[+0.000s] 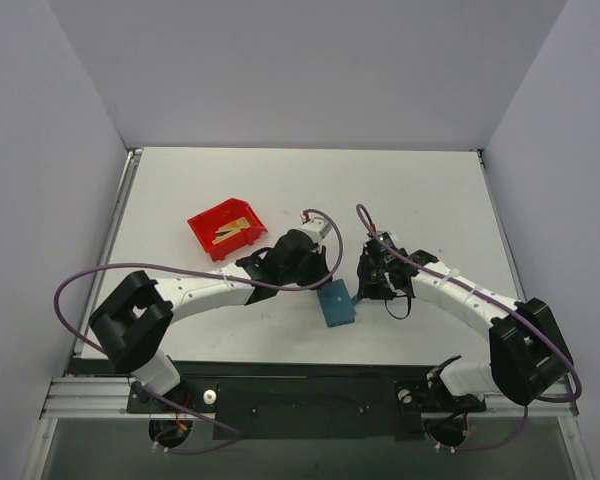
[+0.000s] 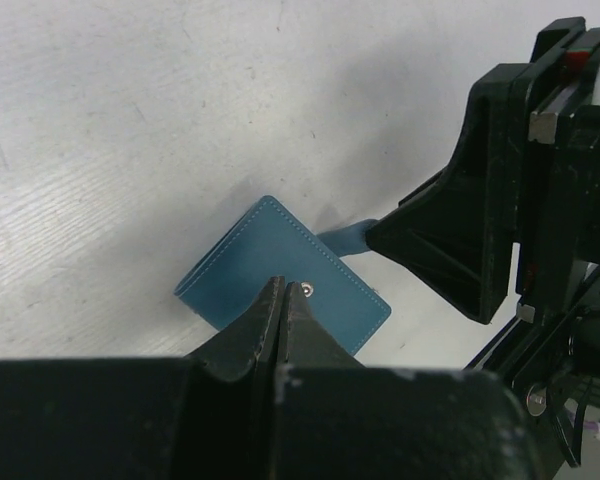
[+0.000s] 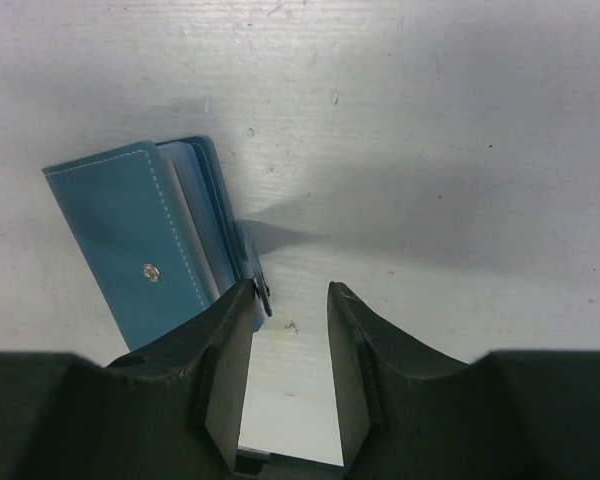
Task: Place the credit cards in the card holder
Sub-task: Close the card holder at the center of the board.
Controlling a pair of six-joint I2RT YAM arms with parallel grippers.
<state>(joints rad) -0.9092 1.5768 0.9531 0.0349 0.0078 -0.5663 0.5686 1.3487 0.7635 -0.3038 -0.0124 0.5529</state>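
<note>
Left side of your counter (image 1: 170, 190): red bin (image 1: 202, 222) with the cards (image 1: 230, 232) lying in it, gold-tan and overlapping, with a dark streak across them. The bin sits well apart from the wallet (image 1: 336, 303).

Your left fingers (image 2: 282, 292): pressed fully together, no gap, nothing between them. The tips sit over the near edge of the wallet's cover, just beside the snap stud (image 2: 307, 289). From the wrist view I can't tell if they're pressing on the cover or just above it.

The wallet is teal and lies on the counter between your two arms, towards the front edge, folded with the stud side up. The right wrist camera shows the cover isn't flat shut: lighter inner leaves show along the edge facing the right arm. The snap tab (image 2: 345, 238) sticks out from that edge, unfastened, pointing toward the right arm.

Your right fingers (image 1: 368, 286): partly apart, with a clear gap and bare counter visible through it, gripping nothing. One tip is right at the end of the snap tab, touching or just beside it, can't tell which. The other tip is over bare counter. The left wrist camera agrees: the right arm's tip meets the tab's free end, low on the counter.
</note>
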